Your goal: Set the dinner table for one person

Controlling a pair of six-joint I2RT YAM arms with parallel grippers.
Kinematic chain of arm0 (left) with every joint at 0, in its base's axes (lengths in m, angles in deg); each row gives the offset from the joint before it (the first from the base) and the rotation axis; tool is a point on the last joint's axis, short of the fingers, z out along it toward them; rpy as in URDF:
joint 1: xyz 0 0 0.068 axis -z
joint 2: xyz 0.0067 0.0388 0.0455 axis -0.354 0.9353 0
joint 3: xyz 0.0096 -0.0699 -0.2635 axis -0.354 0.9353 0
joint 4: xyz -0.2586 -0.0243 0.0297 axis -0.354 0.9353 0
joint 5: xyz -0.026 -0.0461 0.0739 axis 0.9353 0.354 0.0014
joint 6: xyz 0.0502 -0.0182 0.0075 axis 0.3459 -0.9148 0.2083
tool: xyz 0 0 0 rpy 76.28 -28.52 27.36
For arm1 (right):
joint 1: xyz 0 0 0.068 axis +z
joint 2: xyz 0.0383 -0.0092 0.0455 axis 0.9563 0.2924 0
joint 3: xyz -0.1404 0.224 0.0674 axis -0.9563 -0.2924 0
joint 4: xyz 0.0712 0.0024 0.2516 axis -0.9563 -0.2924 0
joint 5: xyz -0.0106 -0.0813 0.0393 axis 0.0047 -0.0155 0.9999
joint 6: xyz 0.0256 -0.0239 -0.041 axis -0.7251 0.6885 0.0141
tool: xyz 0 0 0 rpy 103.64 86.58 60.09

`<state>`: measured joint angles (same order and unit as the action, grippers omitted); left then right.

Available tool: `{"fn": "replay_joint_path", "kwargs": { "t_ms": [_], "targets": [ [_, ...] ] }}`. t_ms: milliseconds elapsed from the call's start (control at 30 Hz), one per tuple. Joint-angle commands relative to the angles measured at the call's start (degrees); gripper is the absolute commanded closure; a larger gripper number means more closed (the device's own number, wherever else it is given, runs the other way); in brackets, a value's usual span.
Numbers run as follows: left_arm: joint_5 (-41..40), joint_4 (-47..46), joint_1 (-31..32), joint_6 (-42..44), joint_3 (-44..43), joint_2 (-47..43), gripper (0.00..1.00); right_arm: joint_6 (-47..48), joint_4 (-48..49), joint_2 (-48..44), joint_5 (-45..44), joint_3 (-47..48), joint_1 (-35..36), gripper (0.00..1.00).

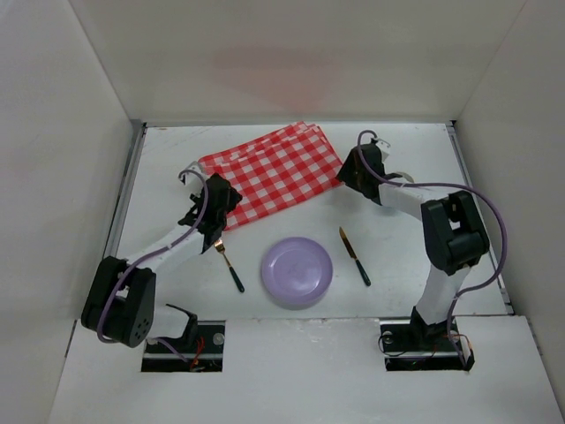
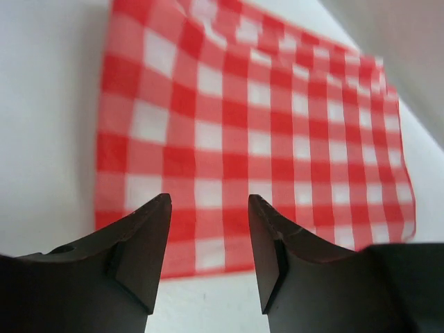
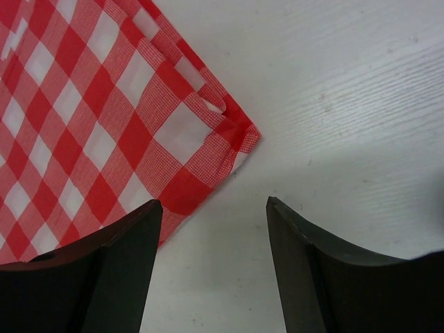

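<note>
Just ahead of my left pincer (image 2: 208, 201), spread and empty, lies the near edge of the checked cloth (image 2: 257, 139); my right pincer (image 3: 211, 205), likewise released, faces its corner. Beneath both spreads the white worktop (image 3: 333, 104). Closing too high, I'd miss the thin fabric; dragging unevenly would bunch it.

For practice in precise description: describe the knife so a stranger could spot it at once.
On the white dinner table, find the purple plate. The knife lies just right of it, not touching. Unlike the fork on the plate's left, it ends in a plain gold blade, no tines.
</note>
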<state>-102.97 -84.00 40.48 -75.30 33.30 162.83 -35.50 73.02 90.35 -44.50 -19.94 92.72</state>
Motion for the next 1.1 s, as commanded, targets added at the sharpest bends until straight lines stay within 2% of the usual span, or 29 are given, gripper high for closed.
{"fn": "replay_joint_path", "kwargs": {
  "t_ms": [0,100,400,533,633,733,967,1067],
  "targets": [
    [1.69,6.87,2.88,-3.99,3.75,0.54,0.54,-4.43,4.16,1.64,5.0,0.87,-1.22,0.34],
    [5.04,6.62,2.36,-8.4,7.0,0.46,0.54,-6.18,4.16,3.48,6.76,1.92,-1.4,0.39],
    [5.92,2.66,1.57,-10.08,7.8,5.63,0.53,-10.23,4.08,8.23,10.72,5.43,-2.54,0.55],
    [6.01,-0.14,-0.01,-10.34,7.97,8.89,0.58,-11.38,4.34,8.76,10.37,5.18,-2.98,0.79],
    [6.1,-3.31,-1.59,-10.43,7.8,11.0,0.67,-11.29,6.18,6.31,8.62,1.41,-2.72,0.88],
    [6.62,-5.6,-2.91,-10.08,6.31,13.63,0.73,-10.94,8.2,2.53,6.77,-4.56,-2.63,0.91],
    [7.59,-7.36,-5.73,-10.52,3.84,16.9,0.77,-11.38,12.33,-7.4,4.4,-20.03,1.49,0.93],
    [7.5,-7.45,-6.17,-10.52,4.72,15.93,0.77,-11.03,12.43,-10.92,1.68,-22.86,3.43,0.88]
  ]
}}
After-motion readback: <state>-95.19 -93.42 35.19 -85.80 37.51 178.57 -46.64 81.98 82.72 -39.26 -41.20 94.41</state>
